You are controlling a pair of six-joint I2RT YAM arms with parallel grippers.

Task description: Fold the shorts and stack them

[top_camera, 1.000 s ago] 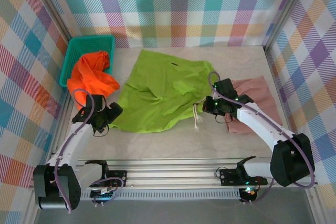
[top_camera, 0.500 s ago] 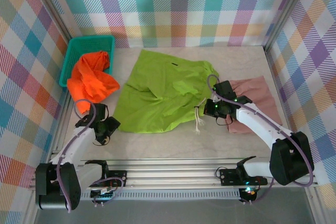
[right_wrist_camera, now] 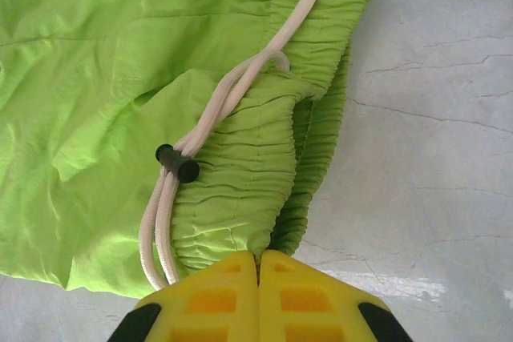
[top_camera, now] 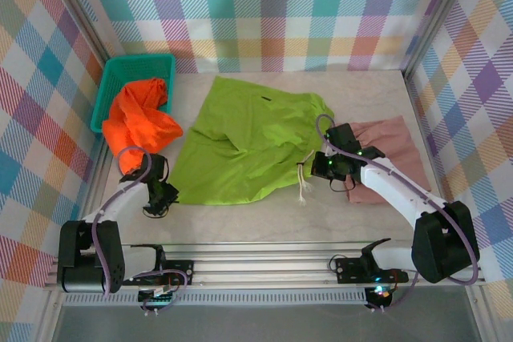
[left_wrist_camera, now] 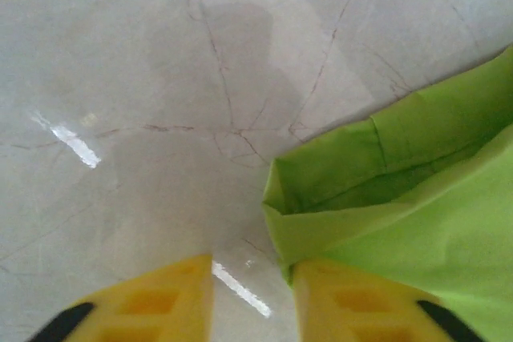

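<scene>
**Top view:** the right arm [top_camera: 401, 190] covers the near-left part of the pink shorts [top_camera: 393, 138]. The orange shorts [top_camera: 140, 122] hide much of the basket [top_camera: 132, 66] floor.

**Left wrist view:** the lime green shorts [left_wrist_camera: 417, 198] run off the right and bottom edges.

**Right wrist view:** the drawstring [right_wrist_camera: 232, 94] leaves by the top edge. Its lower loop passes behind the right gripper [right_wrist_camera: 258, 266].

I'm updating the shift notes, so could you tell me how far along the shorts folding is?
Done: no stack yet; the pink shorts lie compact at right, possibly folded. In hand: the lime green shorts lie spread open, the right gripper shut on their waistband, the left gripper open at a hem corner. Left: fold those, then the orange shorts draped over the basket.
</scene>
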